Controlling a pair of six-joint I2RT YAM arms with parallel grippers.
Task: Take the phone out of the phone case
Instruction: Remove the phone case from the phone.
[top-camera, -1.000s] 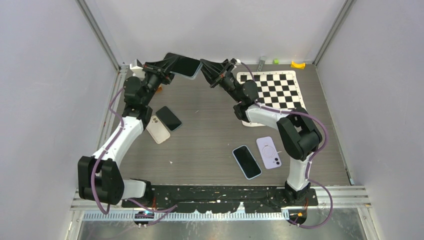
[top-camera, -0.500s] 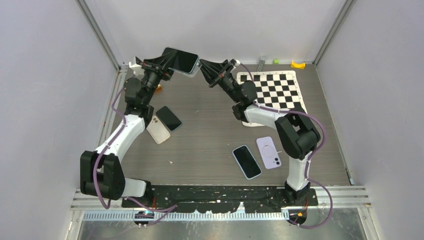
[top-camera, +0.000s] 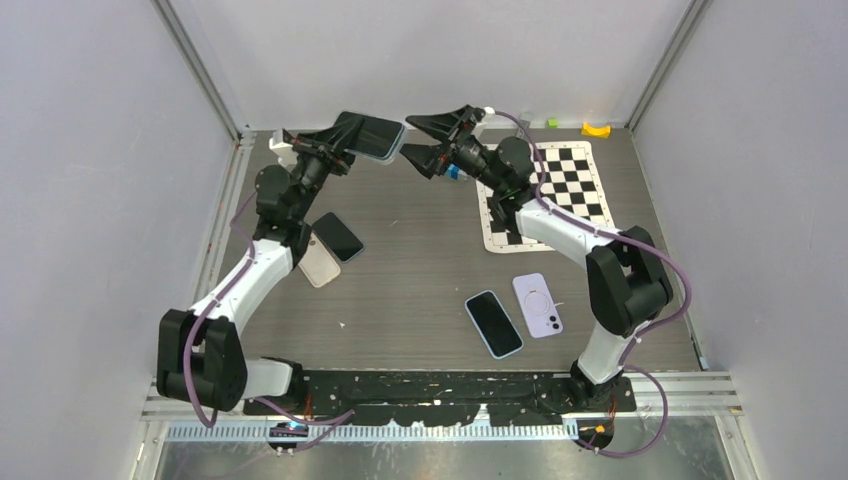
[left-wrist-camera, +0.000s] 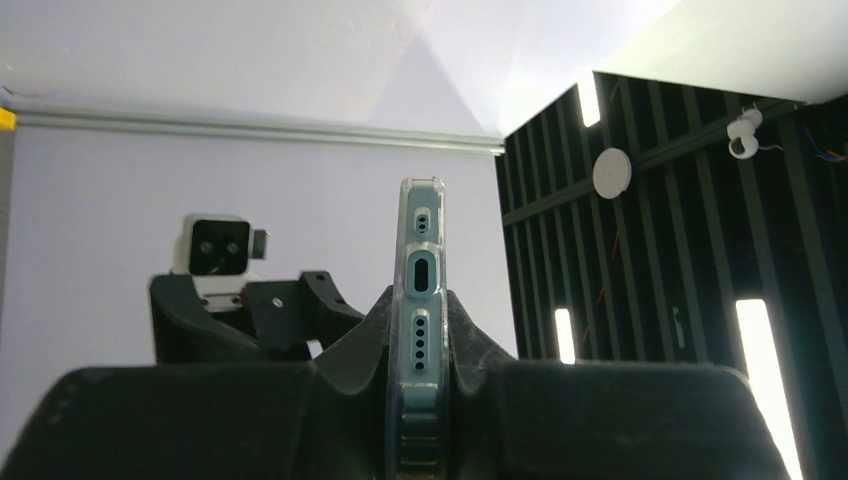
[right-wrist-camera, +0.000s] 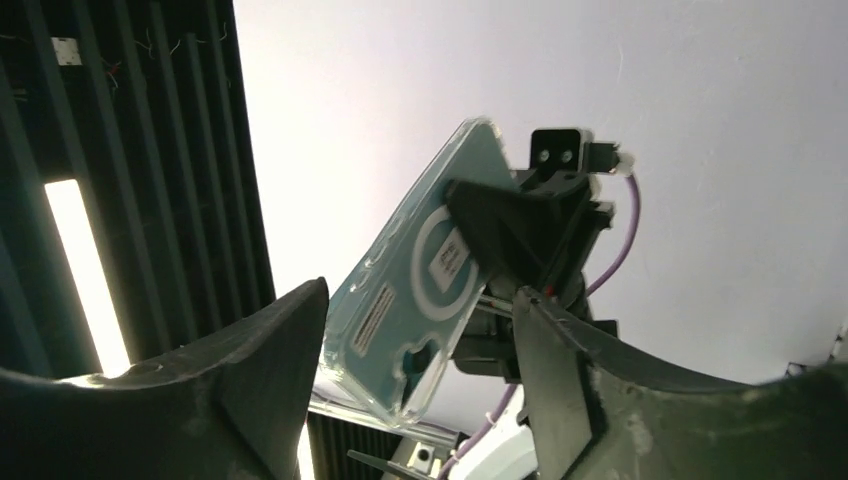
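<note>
A phone (top-camera: 372, 134) in a clear case with a teal back is held in the air over the table's far edge. My left gripper (top-camera: 345, 136) is shut on it. The left wrist view shows the phone (left-wrist-camera: 421, 290) edge-on, pinched between the left gripper's (left-wrist-camera: 421, 335) two fingers. My right gripper (top-camera: 412, 137) faces it from the right with its jaws open. In the right wrist view the case's camera-end corner (right-wrist-camera: 420, 300) hangs between my right gripper's (right-wrist-camera: 420, 295) spread fingers. Whether they touch it I cannot tell.
On the table lie a black phone (top-camera: 338, 236) beside a beige case (top-camera: 317, 262) at the left. A dark phone (top-camera: 494, 323) and a lilac case (top-camera: 537, 304) are at the front right. A chessboard mat (top-camera: 545, 190) sits at the back right, with a yellow piece (top-camera: 597, 129) behind it.
My right gripper has gone from shut to open, and its wrist has turned and shifted right. The left gripper has held the phone almost still.
</note>
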